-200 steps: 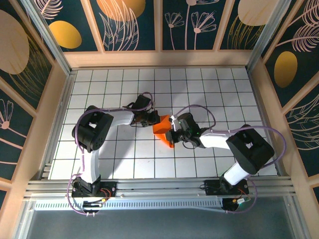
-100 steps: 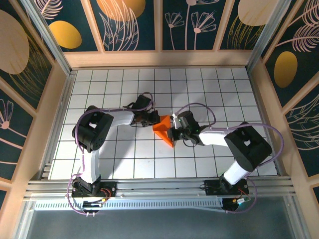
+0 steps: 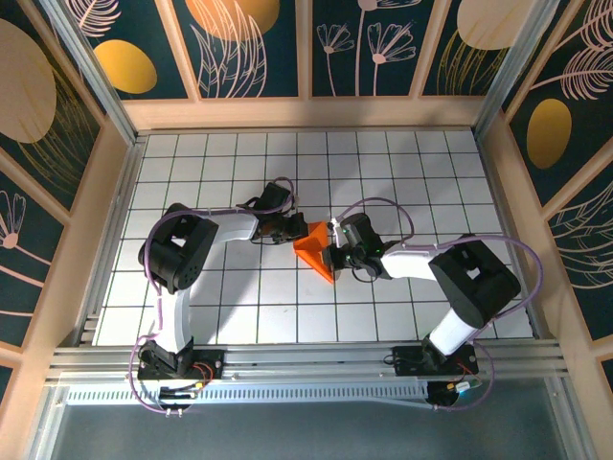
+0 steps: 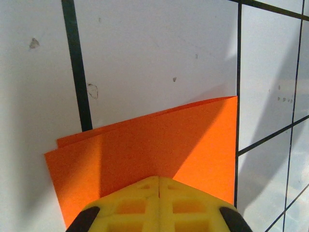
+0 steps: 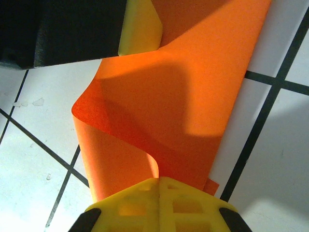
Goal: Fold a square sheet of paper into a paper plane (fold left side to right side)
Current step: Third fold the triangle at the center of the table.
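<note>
No readable text, labels, brands, numbers or signs on anything in view.

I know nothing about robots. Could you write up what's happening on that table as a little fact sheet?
Setting: white grid table with two robot arms
Object: orange paper, doubled over in layers
Left gripper: shut, pressing down on the paper's left side
Right gripper: shut, pinching the paper's right side
Paper shape: flat near the left gripper, curling up off the table near the right one
Progress: not yet a plane
</note>
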